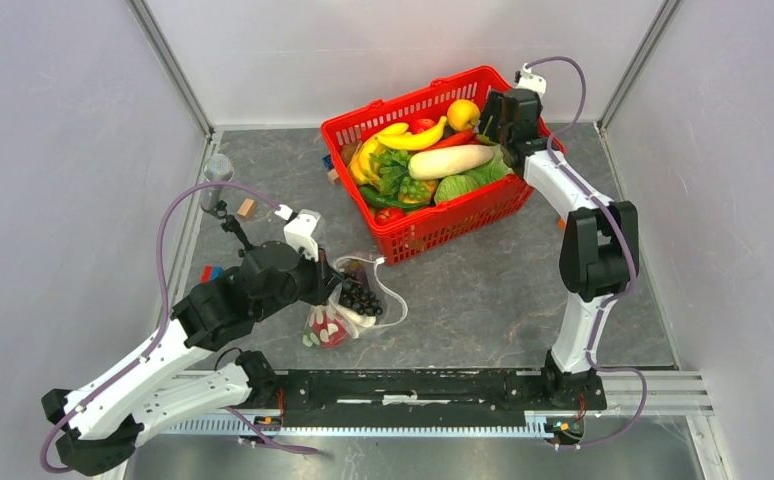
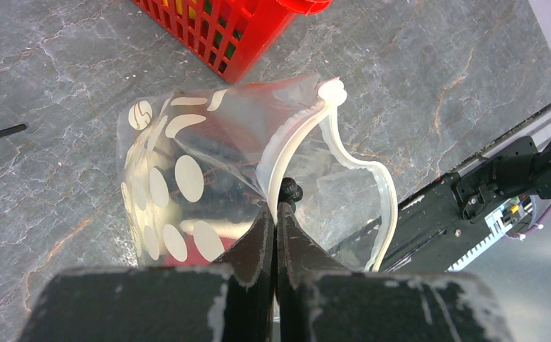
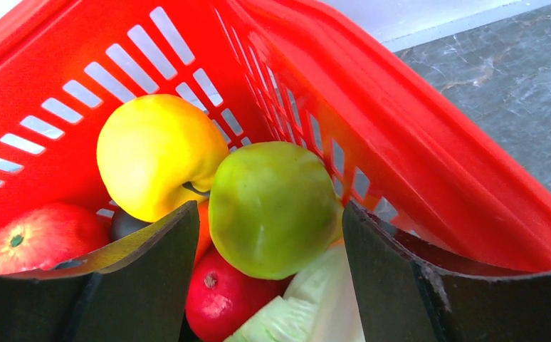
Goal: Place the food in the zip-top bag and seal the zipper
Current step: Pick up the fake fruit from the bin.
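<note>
- Zip-top bag (image 1: 360, 300) lies on the counter (image 1: 483, 300) in the top view, just in front of the near left corner of the red basket (image 1: 443, 222). A dark clump and something red show through its plastic.
- The left arm (image 1: 233, 300) reaches to the bag's left edge. The right arm (image 1: 588, 240) stretches to the basket's far right corner.
- The basket holds bananas (image 1: 403, 138), a yellow fruit (image 1: 463, 112), a white radish (image 1: 451, 160), green leaves and red pieces.
- In the left wrist view, the left jaws are pinched together on the zipper (image 2: 329, 135), gripping the whitish strip where it curves down to them.
- The bag's mouth gapes open, with the strip looping out to the right. White dots (image 2: 187, 178) cover the clear wall on the left, and the bag rests on the grey counter near the basket's corner.
- In the right wrist view, the right jaws stand wide apart inside the basket, one on each side of a green fruit (image 3: 273, 206). I cannot tell whether they touch it.
- The yellow fruit is just left of the green one and touches it. A red apple (image 3: 38, 239) sits far left, a second red fruit (image 3: 223, 296) lies below, and a pale green cabbage (image 3: 308, 306) lies beside that.
</note>
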